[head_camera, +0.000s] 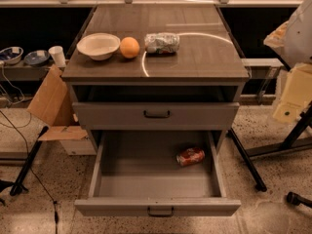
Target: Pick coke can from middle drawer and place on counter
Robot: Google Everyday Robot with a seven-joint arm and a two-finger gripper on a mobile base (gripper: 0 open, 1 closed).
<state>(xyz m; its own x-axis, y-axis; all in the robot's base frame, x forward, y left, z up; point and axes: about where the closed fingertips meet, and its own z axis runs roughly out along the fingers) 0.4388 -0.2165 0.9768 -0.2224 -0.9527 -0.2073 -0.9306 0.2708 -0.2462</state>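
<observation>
The coke can (190,156), red with white lettering, lies on its side on the floor of the middle drawer (146,179), towards the right back. The drawer is pulled wide open, its front with a dark handle (160,211) nearest me. The counter (195,57) is the dark wood-grain top above, with a pale curved streak. My gripper is in view below a white rounded part (298,30), perhaps my arm, at the right edge, well away from the can.
On the counter stand a white bowl (98,45), an orange (129,47) and a pale silver can (162,43) on its side. A shut drawer front (156,114) sits above the open one. Cardboard (48,101) stands left; black stand legs (246,160) right.
</observation>
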